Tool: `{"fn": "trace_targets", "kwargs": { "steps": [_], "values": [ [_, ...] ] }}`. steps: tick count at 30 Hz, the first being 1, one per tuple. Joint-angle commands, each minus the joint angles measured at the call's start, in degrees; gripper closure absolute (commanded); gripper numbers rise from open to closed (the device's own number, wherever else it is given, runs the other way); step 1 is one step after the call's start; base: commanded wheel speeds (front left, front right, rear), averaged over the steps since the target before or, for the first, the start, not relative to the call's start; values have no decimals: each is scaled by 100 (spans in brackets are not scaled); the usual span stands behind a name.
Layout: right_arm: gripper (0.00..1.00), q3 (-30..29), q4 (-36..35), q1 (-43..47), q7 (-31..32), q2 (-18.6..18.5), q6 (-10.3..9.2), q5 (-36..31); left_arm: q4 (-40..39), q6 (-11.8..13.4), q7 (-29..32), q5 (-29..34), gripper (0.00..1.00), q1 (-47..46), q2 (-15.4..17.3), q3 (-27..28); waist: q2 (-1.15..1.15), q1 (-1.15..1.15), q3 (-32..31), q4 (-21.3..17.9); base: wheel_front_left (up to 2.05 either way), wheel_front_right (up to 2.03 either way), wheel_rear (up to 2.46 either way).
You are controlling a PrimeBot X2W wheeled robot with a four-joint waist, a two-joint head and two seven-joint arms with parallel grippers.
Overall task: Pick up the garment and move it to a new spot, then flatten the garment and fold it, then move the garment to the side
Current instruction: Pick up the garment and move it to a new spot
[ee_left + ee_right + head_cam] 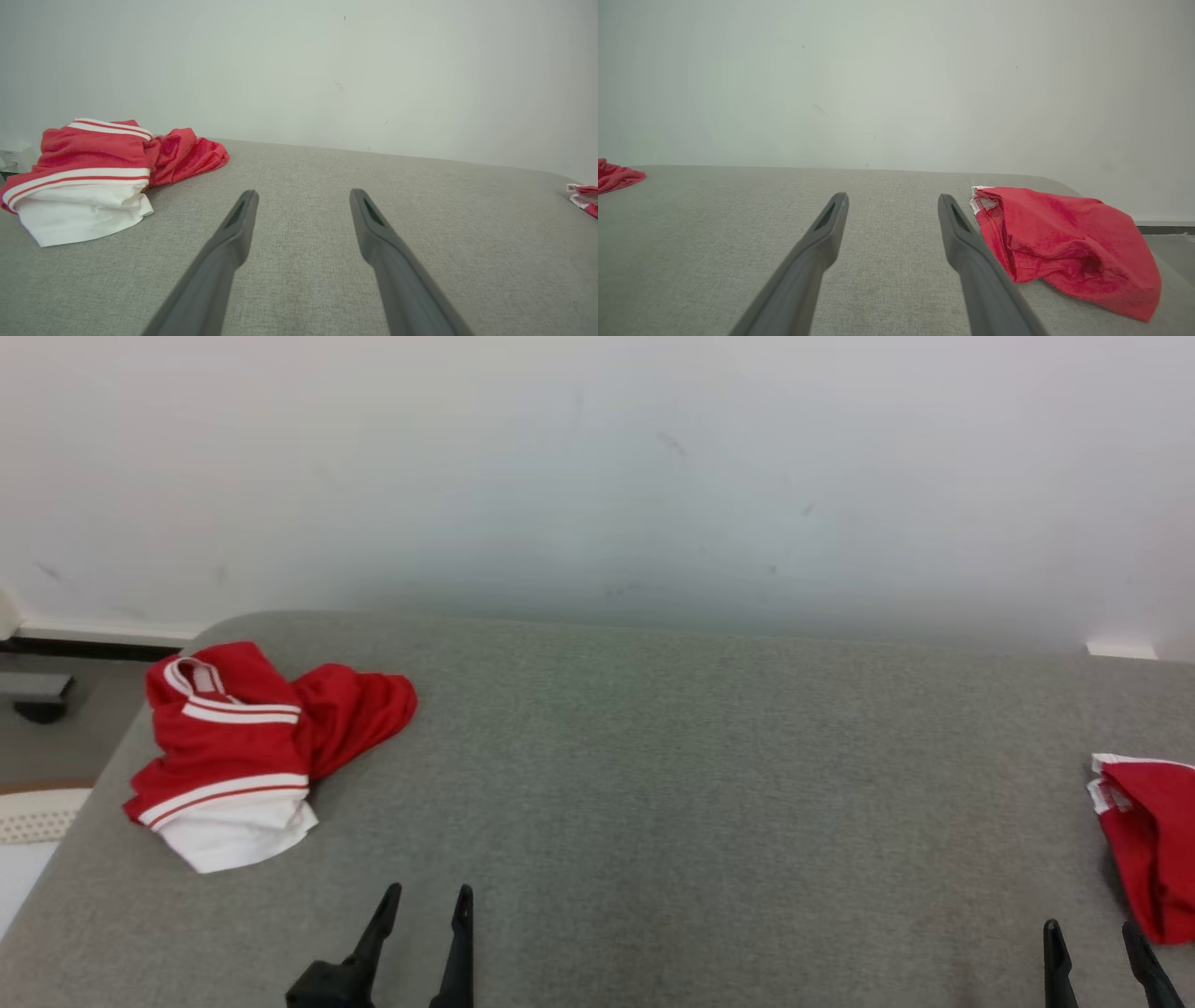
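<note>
Right of the right tool lies the garment

The red garment on the right is cut off by the head view's right edge.

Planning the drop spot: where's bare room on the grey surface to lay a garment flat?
Bare: the wide middle of the grey surface, from the red-and-white garment at left to the red garment at the right edge. Crowded: both side edges.
</note>
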Motion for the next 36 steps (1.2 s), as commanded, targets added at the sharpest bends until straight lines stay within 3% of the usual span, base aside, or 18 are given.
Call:
{"fn": "trace_targets", "kwargs": {
  "steps": [1,9,14,19,23,31,36],
  "values": [
    [0,1,-60,76,-6,4,-16,15,-40,25,-1,-38,0,-28,27,-18,0,0,51,447,0,0,0],
    [0,276,-67,-80,-6,2,-16,-4,-192,128,-1,-94,0,166,26,-35,0,0,135,1612,0,0,0],
    [0,537,-46,-177,-6,-3,-16,-57,-305,197,-1,-169,0,354,27,76,0,0,160,1918,0,0,0],
    [0,624,-107,-229,-6,-66,-16,-75,-441,222,-1,-193,0,289,26,168,0,0,317,1944,0,0,0],
    [0,576,-265,-425,-6,-291,-16,-9,-619,293,-1,-155,0,-32,23,419,0,0,832,1837,0,0,0],
    [0,297,-733,-1064,-6,-1253,-16,262,-409,332,0,-144,0,-1341,44,819,0,0,2476,1690,0,0,0],
    [0,87,-907,-1302,-6,-1779,-16,387,11,360,294,-190,0,-2287,179,924,0,0,3063,1693,0,0,0]
  ]
}}
